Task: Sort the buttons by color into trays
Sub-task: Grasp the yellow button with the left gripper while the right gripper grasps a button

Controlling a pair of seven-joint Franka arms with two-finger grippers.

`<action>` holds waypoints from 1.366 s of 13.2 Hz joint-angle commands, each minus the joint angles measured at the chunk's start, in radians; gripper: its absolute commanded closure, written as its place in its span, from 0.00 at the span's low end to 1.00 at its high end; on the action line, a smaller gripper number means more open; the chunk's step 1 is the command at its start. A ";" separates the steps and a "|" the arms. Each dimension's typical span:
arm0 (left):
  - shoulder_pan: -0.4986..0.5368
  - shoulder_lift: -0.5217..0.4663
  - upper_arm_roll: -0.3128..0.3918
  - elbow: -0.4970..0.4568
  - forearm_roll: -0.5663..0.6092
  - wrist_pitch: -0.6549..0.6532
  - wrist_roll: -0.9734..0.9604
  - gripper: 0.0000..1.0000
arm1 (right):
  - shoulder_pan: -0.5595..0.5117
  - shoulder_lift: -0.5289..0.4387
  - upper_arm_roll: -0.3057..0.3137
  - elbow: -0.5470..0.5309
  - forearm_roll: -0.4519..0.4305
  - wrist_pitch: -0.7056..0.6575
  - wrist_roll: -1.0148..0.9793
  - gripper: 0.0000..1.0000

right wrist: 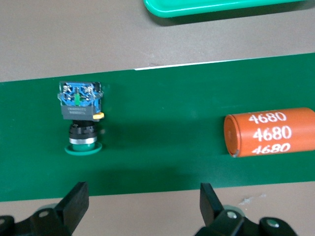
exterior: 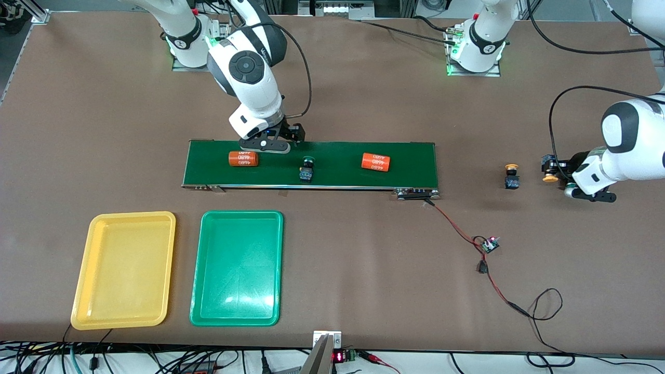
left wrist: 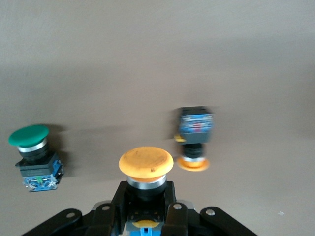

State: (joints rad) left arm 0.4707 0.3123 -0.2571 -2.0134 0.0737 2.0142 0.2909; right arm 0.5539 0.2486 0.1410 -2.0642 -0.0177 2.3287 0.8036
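Orange cylinders (exterior: 243, 159) (exterior: 375, 162) marked "4680" lie on the conveyor belt (exterior: 405, 161), a green button (exterior: 307, 170) between them. Right gripper (exterior: 272, 144), jaws apart, hangs over the belt's edge. Left gripper (exterior: 552, 171) clamps a yellow button (left wrist: 146, 169) near the table's end; yellow tray (exterior: 124, 309) and green tray (exterior: 236, 318) lie along the table's camera-side edge.
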 commanded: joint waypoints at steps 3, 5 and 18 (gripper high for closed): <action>-0.124 -0.064 -0.058 -0.010 -0.006 -0.054 -0.114 1.00 | 0.006 0.049 -0.006 0.061 -0.021 0.004 0.026 0.00; -0.132 -0.078 -0.134 -0.008 -0.006 -0.052 -0.153 1.00 | 0.006 0.072 -0.009 0.079 -0.021 0.015 0.025 0.00; -0.414 0.063 -0.185 0.073 -0.178 0.070 -0.393 1.00 | 0.041 0.179 -0.057 0.119 -0.057 0.132 0.014 0.00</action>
State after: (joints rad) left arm 0.0944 0.3151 -0.4541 -1.9795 -0.0930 2.0625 -0.0538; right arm 0.5806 0.4110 0.0988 -1.9696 -0.0561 2.4619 0.8061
